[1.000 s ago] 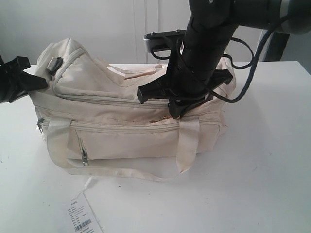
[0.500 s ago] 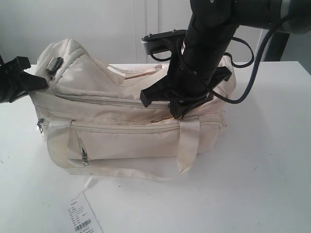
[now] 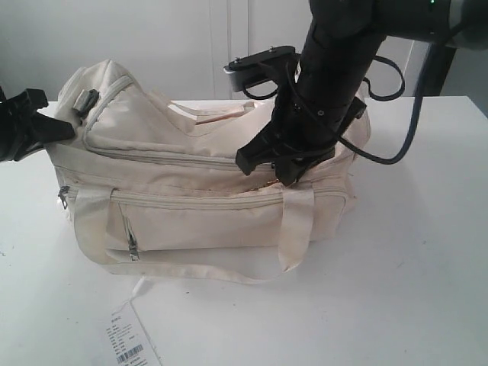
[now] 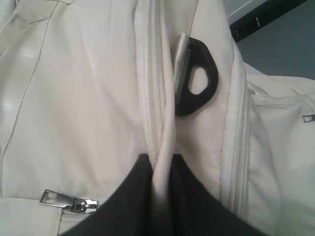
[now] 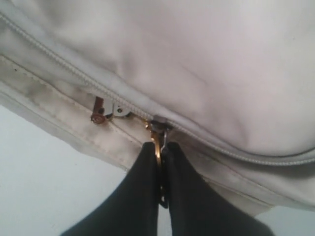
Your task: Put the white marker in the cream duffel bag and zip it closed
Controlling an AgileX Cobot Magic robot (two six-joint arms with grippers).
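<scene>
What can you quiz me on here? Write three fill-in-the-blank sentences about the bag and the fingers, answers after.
1. The right fingers are shut on the bag's zipper ____.
2. The left fingers pinch a fold of the bag near its clip, which is coloured ____.
3. The tag lies on the table, which is coloured ____.
Answers: pull; black; white.

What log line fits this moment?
left gripper: shut on cream fabric duffel bag; right gripper: shut on brass-coloured zipper pull; white marker: not visible
</scene>
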